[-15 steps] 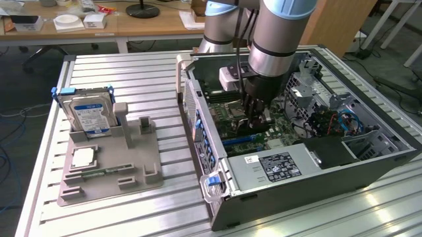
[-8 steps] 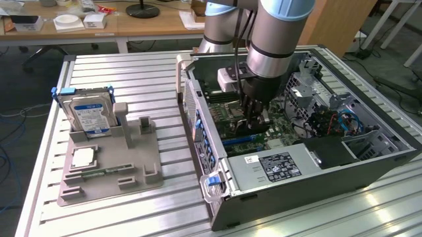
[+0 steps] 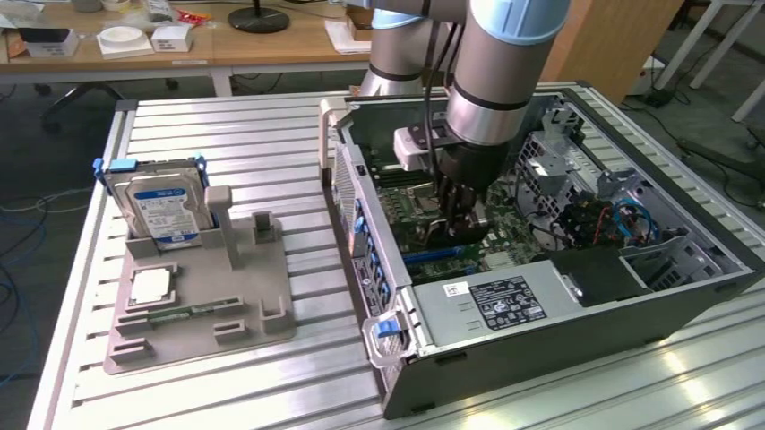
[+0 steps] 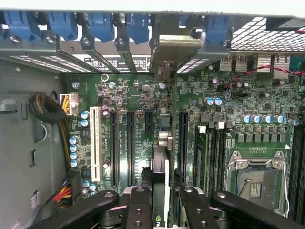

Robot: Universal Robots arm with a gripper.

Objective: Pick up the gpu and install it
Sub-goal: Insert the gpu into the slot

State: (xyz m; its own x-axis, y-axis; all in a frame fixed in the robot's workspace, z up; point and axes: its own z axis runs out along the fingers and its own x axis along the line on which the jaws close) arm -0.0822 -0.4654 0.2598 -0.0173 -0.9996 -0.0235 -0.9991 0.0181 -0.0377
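Beside the open computer case (image 3: 669, 296), on the exterior view's left, a grey holder tray (image 3: 203, 313) with a hard drive (image 3: 161, 206) sits on the slatted metal table (image 3: 239, 134). Inside the case, the gripper (image 4: 159, 193) pinches the gpu (image 4: 160, 162) edge-on by its top edge, standing over the motherboard (image 4: 138, 95) slots. It looks a thin, stiff, light card, fragile at its contacts, best held by the edges; desks stand behind.

Open-topped computer case (image 3: 705, 269), arm (image 3: 502, 81) inside; power supply (image 3: 496, 300) at six o'clock, drive cage (image 3: 562, 170) at three.
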